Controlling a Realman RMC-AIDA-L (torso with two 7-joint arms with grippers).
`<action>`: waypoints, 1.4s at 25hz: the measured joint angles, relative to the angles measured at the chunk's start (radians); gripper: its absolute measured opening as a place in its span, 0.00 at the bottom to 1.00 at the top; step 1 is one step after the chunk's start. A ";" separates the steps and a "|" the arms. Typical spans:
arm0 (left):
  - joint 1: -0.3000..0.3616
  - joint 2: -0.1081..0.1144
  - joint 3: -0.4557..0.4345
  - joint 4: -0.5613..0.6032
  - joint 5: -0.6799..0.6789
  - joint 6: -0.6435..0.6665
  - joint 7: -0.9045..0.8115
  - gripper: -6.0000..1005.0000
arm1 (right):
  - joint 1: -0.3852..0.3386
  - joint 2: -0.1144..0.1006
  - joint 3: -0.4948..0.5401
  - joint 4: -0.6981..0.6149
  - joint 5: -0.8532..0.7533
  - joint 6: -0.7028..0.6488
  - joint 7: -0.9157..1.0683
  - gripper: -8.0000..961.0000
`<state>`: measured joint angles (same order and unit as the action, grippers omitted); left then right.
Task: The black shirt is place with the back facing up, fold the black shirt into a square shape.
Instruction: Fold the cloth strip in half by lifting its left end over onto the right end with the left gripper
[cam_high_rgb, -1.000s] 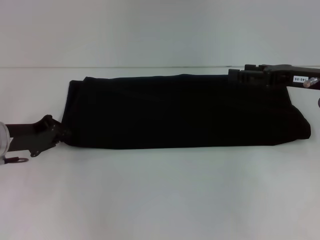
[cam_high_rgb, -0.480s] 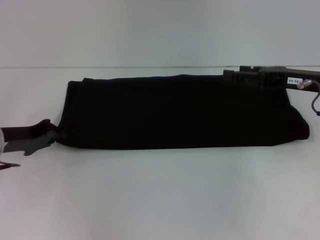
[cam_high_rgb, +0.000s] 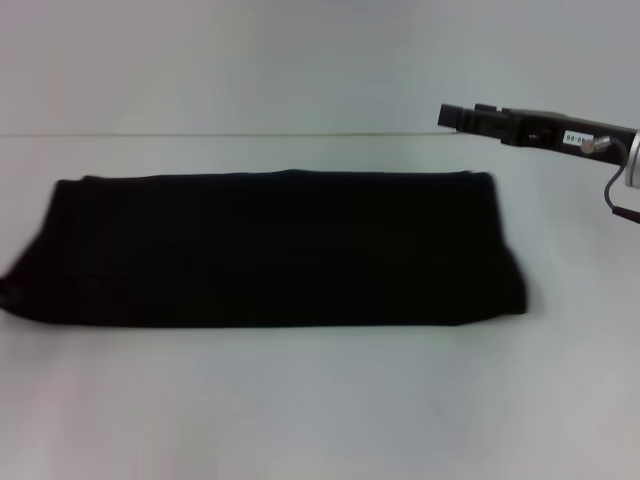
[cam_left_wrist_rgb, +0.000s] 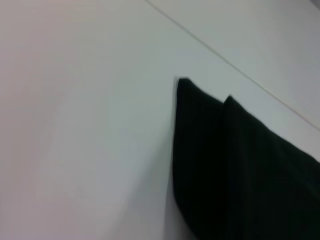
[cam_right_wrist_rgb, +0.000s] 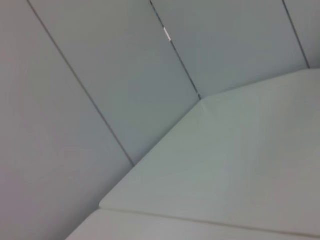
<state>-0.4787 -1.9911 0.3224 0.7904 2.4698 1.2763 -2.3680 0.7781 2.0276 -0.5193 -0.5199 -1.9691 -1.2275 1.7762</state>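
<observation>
— Shirt position first: where does it lie?

— The black shirt (cam_high_rgb: 265, 248) lies flat on the white worktop (cam_high_rgb: 320, 400) as a long folded band. It runs along the middle of the worktop, nearer the far edge than the near one, and one end reaches the worktop's left edge in the head view. Its other end stops short of the right edge. The left wrist view shows one end of the shirt (cam_left_wrist_rgb: 235, 170), with two layered corners pointing toward the far edge.

— And the right gripper?

— The right gripper (cam_high_rgb: 447, 116) hangs above the far right part of the worktop, over its far edge, pointing leftward. It is just beyond the shirt's far right corner and apart from the cloth; nothing is in it. Whether its fingers stand wide or narrow I cannot tell. Its wrist camera sees only bare worktop (cam_right_wrist_rgb: 240, 165) and wall panels (cam_right_wrist_rgb: 100, 65).

— The left gripper?

— Out of sight in the head view, and its own wrist camera shows no fingers, only cloth and worktop.
</observation>
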 joint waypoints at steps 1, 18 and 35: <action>0.012 0.008 -0.031 0.017 0.011 0.024 0.004 0.04 | 0.000 0.002 0.000 0.000 0.010 0.006 -0.002 0.87; -0.203 0.085 -0.158 -0.102 -0.046 0.378 0.020 0.05 | -0.071 -0.051 0.004 -0.012 0.118 0.063 -0.053 0.87; -0.494 -0.180 -0.059 -0.681 -0.361 -0.237 0.438 0.06 | -0.227 -0.126 0.038 -0.066 0.156 0.011 -0.062 0.87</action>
<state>-0.9722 -2.1707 0.2630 0.1092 2.1093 1.0396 -1.9298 0.5507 1.9018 -0.4812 -0.5859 -1.8127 -1.2166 1.7145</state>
